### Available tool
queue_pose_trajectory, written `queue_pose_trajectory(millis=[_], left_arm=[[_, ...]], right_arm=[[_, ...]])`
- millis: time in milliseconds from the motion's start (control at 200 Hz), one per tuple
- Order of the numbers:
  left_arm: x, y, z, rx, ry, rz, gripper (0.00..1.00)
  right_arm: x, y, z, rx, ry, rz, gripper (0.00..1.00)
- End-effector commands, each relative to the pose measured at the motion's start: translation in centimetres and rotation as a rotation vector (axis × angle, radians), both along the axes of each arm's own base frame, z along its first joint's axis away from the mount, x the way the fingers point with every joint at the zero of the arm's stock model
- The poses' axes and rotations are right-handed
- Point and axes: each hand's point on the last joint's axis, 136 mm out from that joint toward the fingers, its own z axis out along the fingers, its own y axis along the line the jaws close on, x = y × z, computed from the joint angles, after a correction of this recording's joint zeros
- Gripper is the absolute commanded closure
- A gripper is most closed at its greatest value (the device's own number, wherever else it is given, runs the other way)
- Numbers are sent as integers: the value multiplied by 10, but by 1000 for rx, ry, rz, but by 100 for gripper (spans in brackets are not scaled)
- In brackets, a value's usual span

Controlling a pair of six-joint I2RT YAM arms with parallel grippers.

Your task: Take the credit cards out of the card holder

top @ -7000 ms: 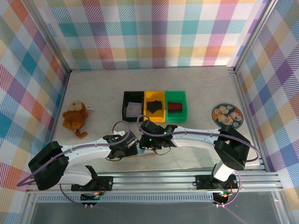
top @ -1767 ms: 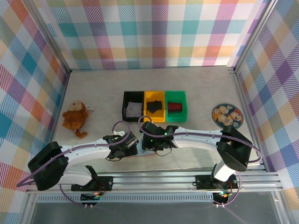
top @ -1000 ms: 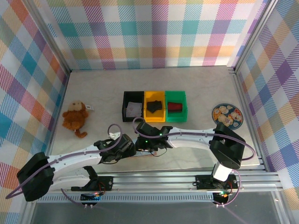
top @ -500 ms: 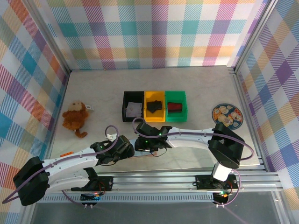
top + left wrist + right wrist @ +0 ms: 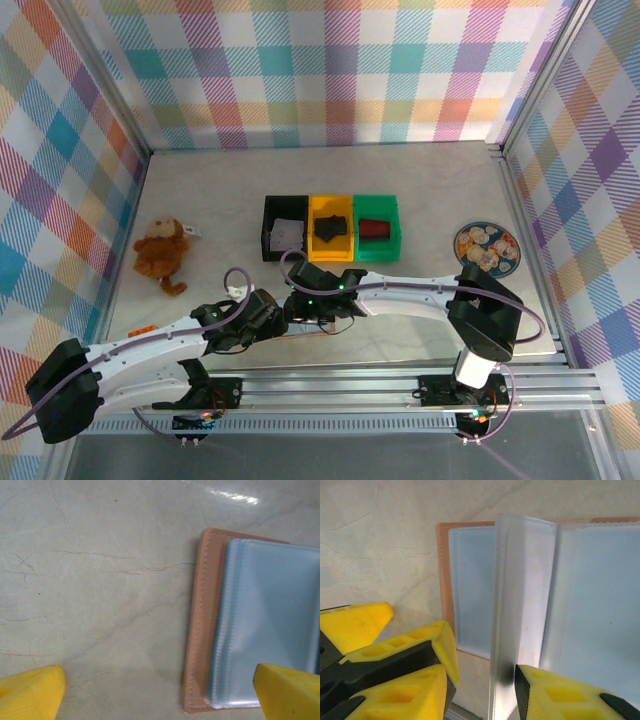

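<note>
The card holder (image 5: 441, 570), tan leather with pale blue-grey sleeves, lies open on the table; its edge also appears in the left wrist view (image 5: 200, 630). One clear sleeve leaf (image 5: 520, 595) stands up between the fingers of my right gripper (image 5: 480, 690), resting against the right fingertip (image 5: 545, 692), with a gap on the left side. My left gripper (image 5: 160, 695) is wide open, straddling the holder's left edge low over the table. From above, both grippers (image 5: 268, 312) (image 5: 298, 308) meet over the holder. The credit cards are hidden.
Black (image 5: 285, 230), yellow (image 5: 331, 226) and green (image 5: 378, 226) bins stand in a row behind the grippers. A plush monkey (image 5: 160, 250) lies at the left, and a round patterned plate (image 5: 486, 246) at the right. The table's front rail is close below the holder.
The left arm has swung out toward the front left while its gripper rose slightly at the holder. The right gripper has shifted slightly left over the holder.
</note>
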Motion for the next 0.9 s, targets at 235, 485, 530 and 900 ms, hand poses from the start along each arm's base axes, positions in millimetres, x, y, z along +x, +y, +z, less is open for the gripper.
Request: queue_pose_trajectory(millis=[235,485,530,900], left_arm=[[5,-17,26,-127,-75,-28,3],[6,-3,26,-61,-79,3,3],[5,3,26,-43,-84,14,3],[-18,39,7,10,-8,133,4]], right_arm=[[1,-4,8,-15,-20,-8,58],[2,-14,-2,-70,-22,-25,59],[2,-14,-5,-76,-11,-15,59],[3,-2,-9,-180,33,65,58]])
